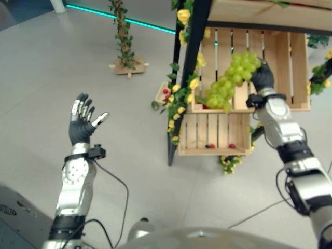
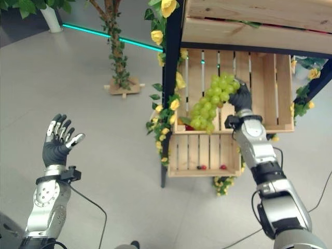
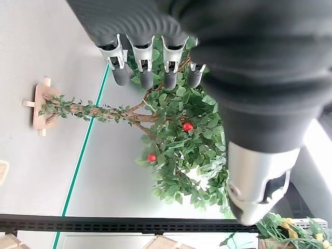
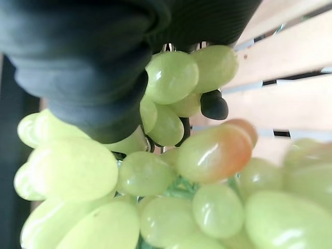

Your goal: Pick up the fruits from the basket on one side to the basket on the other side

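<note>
Grapes (image 2: 210, 102): green bunch hanging from my right robot hand (image 2: 241, 98), over the front edge of the upper wooden crate (image 2: 270, 78) on the black-framed shelf (image 2: 170, 78). Going left to right: my left robot hand (image 1: 81, 122) is raised over the grey floor (image 1: 41, 62), palm facing inward, fingers straight and spread, holding nothing. My right arm reaches up and forward into the crate, fingers curled round the top of the bunch; wrist view shows grapes (image 4: 171, 78) pressed against my fingertip (image 4: 213, 105). Lower crate (image 2: 205, 153) has small red fruits (image 2: 202, 167). No readable writing.
</note>
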You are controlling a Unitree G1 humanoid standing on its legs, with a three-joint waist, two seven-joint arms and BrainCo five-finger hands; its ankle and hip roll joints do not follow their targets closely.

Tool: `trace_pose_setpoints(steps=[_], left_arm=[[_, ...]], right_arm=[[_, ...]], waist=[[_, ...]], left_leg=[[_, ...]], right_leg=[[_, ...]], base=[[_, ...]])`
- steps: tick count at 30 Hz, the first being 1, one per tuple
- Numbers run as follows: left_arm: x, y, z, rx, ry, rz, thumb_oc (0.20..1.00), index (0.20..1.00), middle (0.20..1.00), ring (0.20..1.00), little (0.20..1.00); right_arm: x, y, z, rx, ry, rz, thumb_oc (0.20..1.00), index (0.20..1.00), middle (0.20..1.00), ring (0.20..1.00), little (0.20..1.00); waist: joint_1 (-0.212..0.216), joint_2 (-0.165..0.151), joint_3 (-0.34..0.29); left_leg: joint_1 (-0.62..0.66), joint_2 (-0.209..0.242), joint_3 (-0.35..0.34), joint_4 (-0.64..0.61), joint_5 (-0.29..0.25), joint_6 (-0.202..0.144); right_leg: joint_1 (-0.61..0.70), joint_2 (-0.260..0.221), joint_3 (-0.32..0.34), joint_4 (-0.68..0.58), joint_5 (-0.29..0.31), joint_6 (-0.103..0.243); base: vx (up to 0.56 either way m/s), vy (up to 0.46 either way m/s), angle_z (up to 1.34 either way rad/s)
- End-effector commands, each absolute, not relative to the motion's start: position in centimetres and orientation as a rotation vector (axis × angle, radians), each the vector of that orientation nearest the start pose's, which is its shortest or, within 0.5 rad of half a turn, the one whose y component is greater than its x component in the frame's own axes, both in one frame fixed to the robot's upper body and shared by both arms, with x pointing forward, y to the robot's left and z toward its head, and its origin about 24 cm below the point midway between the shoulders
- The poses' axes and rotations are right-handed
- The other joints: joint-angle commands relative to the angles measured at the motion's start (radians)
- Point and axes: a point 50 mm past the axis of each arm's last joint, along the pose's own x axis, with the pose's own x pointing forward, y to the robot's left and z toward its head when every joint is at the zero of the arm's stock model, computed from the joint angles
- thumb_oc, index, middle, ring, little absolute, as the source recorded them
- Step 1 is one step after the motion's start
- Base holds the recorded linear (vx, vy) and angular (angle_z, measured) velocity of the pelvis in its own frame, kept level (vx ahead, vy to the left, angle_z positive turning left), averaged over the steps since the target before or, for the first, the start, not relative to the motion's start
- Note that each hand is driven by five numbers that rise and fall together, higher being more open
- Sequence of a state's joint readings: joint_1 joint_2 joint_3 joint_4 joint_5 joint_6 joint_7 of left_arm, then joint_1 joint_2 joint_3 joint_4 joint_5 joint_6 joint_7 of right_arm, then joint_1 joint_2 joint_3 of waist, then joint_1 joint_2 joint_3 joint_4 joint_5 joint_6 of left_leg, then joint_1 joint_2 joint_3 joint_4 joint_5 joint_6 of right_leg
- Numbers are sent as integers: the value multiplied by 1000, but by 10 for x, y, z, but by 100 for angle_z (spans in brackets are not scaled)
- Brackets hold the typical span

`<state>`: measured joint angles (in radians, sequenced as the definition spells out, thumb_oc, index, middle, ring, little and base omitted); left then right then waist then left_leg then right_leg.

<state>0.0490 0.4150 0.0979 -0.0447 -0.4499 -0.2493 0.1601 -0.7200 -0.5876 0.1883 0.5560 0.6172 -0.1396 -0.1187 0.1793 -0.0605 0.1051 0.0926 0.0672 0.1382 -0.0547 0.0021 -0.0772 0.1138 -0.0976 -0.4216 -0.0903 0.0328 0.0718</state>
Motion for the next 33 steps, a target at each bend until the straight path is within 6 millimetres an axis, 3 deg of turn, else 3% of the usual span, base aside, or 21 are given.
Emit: trace_pose_setpoints(steps=[1,11,27,28,29,30,33], left_arm=[[241,256,117,25,-377,186,1000,1000,1000,1000,1000],[243,255,124,29,-400,164,1000,1000,1000,1000,1000],[243,257,133,43,-432,156,1000,1000,1000,1000,1000],[243,257,133,39,-430,158,1000,1000,1000,1000,1000],[244,257,132,38,-430,159,1000,1000,1000,1000,1000],[244,257,132,39,-430,164,1000,1000,1000,1000,1000],[243,258,131,40,-428,176,1000,1000,1000,1000,1000]], right_arm=[[382,-215,233,-44,-447,-51,200,200,200,200,200],[399,-210,269,-58,-466,-111,200,200,200,200,200],[403,-224,297,-67,-488,-216,200,200,200,200,200],[403,-224,298,-66,-489,-217,476,476,476,476,476],[403,-224,298,-60,-488,-218,922,922,922,922,922],[403,-223,298,-50,-489,-217,1000,1000,1000,1000,1000],[405,-223,294,-47,-471,-221,1000,1000,1000,1000,1000]], waist=[[0,-33,-33],[14,-37,-19],[37,-41,0],[38,-40,-1],[38,-39,-1],[38,-38,-1],[37,-37,-6]], left_leg=[[-25,-74,24,-22,-32,44],[-44,-76,14,-22,-23,43],[-119,-90,-23,-9,-12,49],[-120,-91,-25,-8,-12,49],[-120,-91,-27,-8,-12,49],[-120,-93,-29,-9,-12,49],[-114,-94,-30,-13,-13,49]], right_leg=[[-3,30,-35,79,-103,17],[-18,31,-44,81,-97,17],[-80,23,-64,97,-96,16],[-80,23,-66,97,-98,16],[-80,22,-67,98,-98,15],[-78,22,-68,97,-100,15],[-74,21,-72,98,-103,14]], base=[[0,0,0],[0,0,0],[-2,5,5],[27,21,5],[28,19,6],[24,15,9],[19,11,6]])
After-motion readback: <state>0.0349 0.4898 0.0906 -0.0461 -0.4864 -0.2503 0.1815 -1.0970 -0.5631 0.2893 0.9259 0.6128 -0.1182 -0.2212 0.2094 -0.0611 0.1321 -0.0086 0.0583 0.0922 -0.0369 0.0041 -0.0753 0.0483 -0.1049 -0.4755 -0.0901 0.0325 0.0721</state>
